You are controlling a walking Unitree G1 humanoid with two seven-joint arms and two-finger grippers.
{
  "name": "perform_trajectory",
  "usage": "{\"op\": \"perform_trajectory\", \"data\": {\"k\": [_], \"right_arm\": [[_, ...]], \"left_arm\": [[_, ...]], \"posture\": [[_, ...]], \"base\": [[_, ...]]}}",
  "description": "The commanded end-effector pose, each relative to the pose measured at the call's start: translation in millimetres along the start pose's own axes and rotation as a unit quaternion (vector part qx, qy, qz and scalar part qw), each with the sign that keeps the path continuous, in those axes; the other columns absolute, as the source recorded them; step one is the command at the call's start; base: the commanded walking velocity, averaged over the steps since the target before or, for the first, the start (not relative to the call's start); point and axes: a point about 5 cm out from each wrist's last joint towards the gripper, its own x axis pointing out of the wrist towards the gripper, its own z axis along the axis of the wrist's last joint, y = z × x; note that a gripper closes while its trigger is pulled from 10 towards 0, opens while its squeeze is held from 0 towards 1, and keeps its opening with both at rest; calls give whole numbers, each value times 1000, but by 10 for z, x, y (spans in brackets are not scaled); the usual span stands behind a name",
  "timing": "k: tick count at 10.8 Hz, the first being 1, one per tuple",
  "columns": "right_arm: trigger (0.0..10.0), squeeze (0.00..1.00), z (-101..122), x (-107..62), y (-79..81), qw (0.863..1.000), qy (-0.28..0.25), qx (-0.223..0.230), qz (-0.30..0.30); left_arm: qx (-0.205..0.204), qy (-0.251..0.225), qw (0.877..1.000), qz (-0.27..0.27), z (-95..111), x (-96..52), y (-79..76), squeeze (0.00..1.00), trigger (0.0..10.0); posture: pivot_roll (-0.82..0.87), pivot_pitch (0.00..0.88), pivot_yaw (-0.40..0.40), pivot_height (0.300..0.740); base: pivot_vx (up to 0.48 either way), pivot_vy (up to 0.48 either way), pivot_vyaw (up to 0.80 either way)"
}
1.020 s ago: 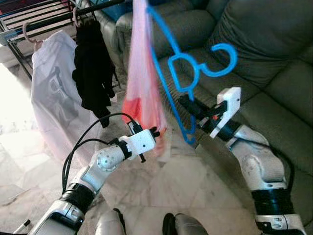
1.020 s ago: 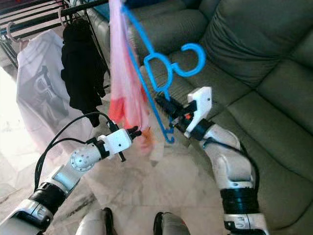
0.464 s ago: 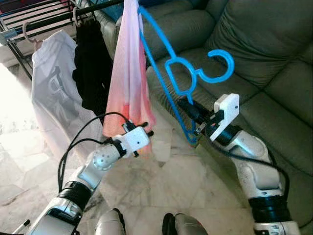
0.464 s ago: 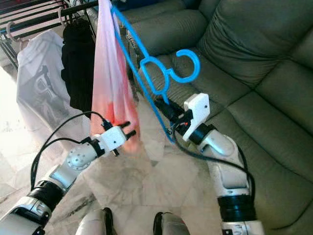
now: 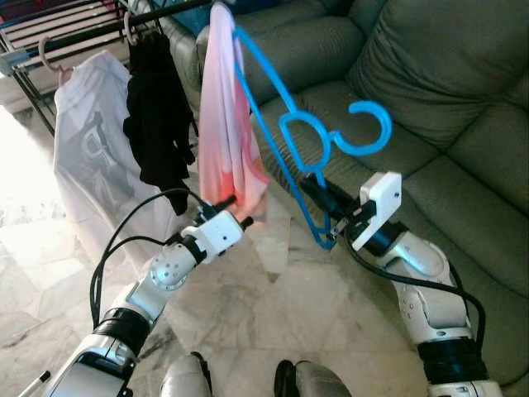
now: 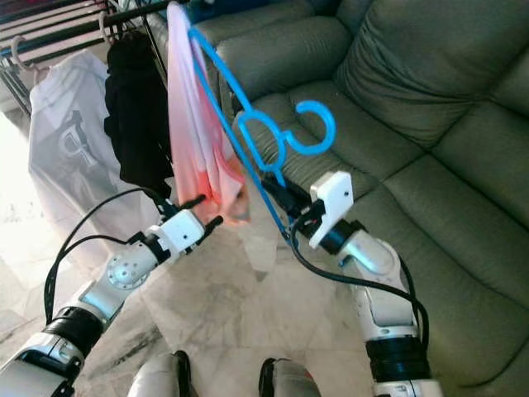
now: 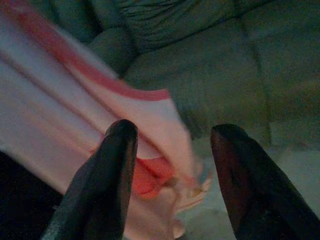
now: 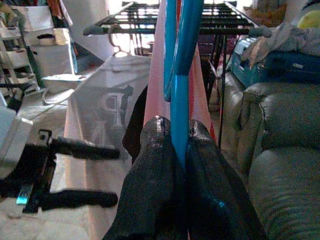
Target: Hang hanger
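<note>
A blue plastic hanger (image 5: 285, 124) carries a pink garment (image 5: 225, 141) with a red patch near its hem. My right gripper (image 5: 311, 187) is shut on the hanger's shoulder arm and holds it tilted, hook (image 5: 369, 131) pointing toward the sofa. In the right wrist view the fingers (image 8: 152, 165) clamp the blue bar (image 8: 181, 75). My left gripper (image 5: 237, 211) stands open at the garment's lower hem; in the left wrist view the pink cloth (image 7: 75, 120) lies just past its spread fingertips (image 7: 117, 150).
A black drying rack (image 5: 74, 33) stands at the back left, with a white printed shirt (image 5: 91, 165) and a black garment (image 5: 157, 116) hanging from it. A dark green sofa (image 5: 430, 74) runs along the right. Marble floor (image 5: 273, 306) lies below.
The right gripper has barely moved, still holding the hanger. The left gripper has moved leftward along the hem.
</note>
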Motion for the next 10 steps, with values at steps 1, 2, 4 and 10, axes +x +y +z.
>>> {"op": "perform_trajectory", "data": {"k": [1,2,4,10], "right_arm": [[10000,0,23,-37,-3,1000,-9,-11,4],[10000,0,-12,-83,31,1000,-2,-5,14],[10000,0,-59,-179,87,999,10,6,36],[10000,0,-185,-362,123,997,39,13,68]], "left_arm": [[-9,9,999,32,-38,-14,70,1000,10000],[-33,17,997,68,-67,-25,147,1000,10000],[-70,26,989,125,-111,-49,292,1000,10000],[-146,14,957,252,-66,-51,716,1000,10000]], "posture": [[-48,139,-56,740],[-50,144,-57,740],[-57,150,-54,740],[-64,162,-55,740]], "base": [[0,0,0],[0,0,0],[0,0,0],[0,0,0]]}}
